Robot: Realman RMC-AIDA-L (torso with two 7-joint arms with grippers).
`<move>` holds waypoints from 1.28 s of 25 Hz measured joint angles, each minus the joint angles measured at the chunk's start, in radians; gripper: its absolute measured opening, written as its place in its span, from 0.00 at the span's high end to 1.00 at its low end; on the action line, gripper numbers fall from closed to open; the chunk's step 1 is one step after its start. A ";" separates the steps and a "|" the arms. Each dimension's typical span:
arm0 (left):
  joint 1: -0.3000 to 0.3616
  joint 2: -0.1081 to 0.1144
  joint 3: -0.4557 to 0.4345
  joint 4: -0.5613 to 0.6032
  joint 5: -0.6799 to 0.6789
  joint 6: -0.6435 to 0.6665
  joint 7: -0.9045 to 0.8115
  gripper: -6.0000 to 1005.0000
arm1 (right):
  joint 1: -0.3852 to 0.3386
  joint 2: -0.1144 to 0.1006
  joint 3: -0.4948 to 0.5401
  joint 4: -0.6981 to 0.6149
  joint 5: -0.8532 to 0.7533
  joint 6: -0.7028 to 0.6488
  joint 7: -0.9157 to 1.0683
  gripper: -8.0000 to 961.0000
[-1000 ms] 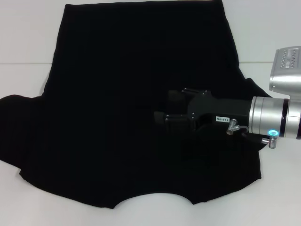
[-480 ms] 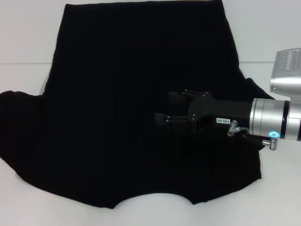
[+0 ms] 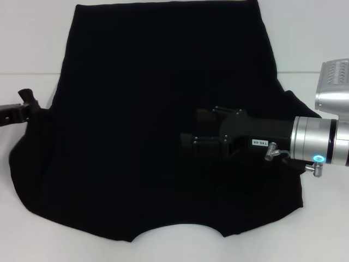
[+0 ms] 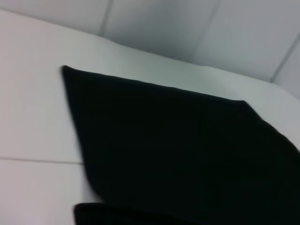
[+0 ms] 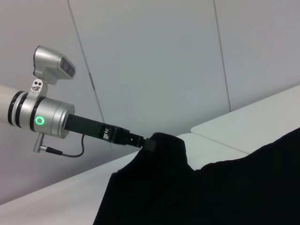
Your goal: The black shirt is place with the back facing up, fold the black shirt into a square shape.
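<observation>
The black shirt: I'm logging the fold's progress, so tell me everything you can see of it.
The black shirt is plain, matte, soft cloth, spread mostly flat on the white table, no lettering showing. Its straight hem lies far from the robot; the curved neckline notch is nearest. The left gripper pinches the left sleeve and lifts it into a peak, seen in the right wrist view. The right sleeve is already folded inward, and the right gripper is over it, open.

The black shirt [image 3: 158,125] is covering most of the table [image 3: 32,38], leaving bare strips along its left, right and near edges. The right gripper [image 3: 191,131] is hanging over the shirt's right half, and the left gripper [image 3: 27,103] is occupying the left edge, lifting the sleeve.
</observation>
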 joint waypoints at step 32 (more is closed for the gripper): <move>-0.049 -0.051 0.208 -0.100 -0.041 0.018 0.154 0.97 | 0.002 0.000 0.008 0.010 0.000 -0.002 -0.017 0.05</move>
